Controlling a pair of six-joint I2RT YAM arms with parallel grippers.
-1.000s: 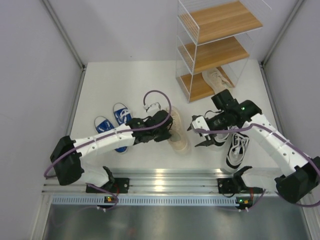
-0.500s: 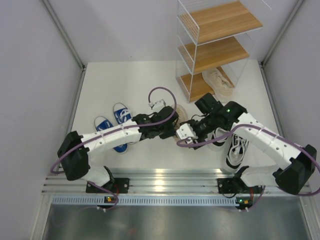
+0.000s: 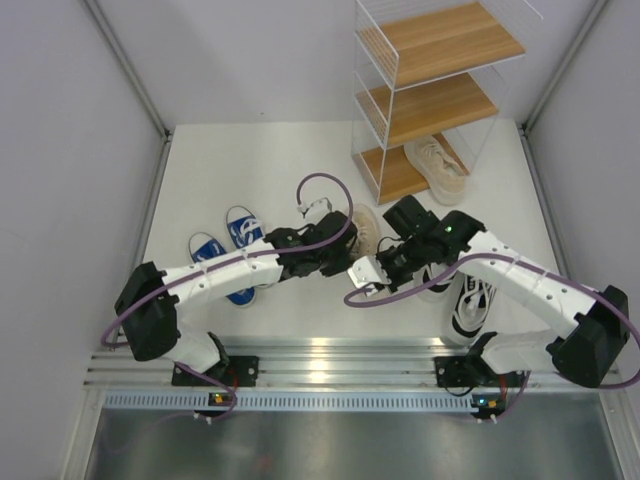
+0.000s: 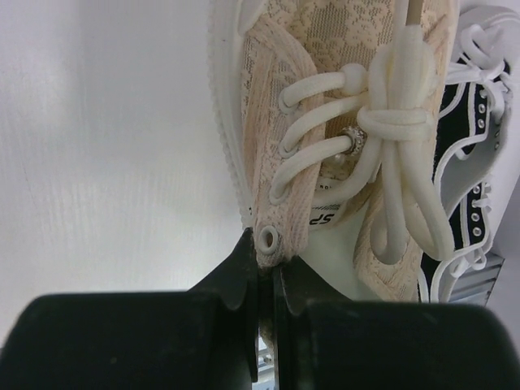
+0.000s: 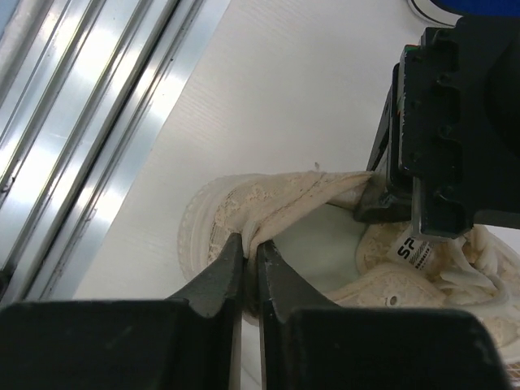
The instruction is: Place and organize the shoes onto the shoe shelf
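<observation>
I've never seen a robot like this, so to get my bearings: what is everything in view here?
shoe shelf: one, white wire with three wooden tiers, far right.
shelved beige shoe: one, beige, bottom tier.
held beige shoe: one, beige, mid-table between both hands.
blue shoes: two, blue with white laces, table left.
black shoes: two, black and white, table right, one partly covered.
table: one, white, under everything.
rail: one, silver, near edge.
left hand: one, black, shut on held shoe's lace edge.
right hand: one, black, shut on its heel rim.
</observation>
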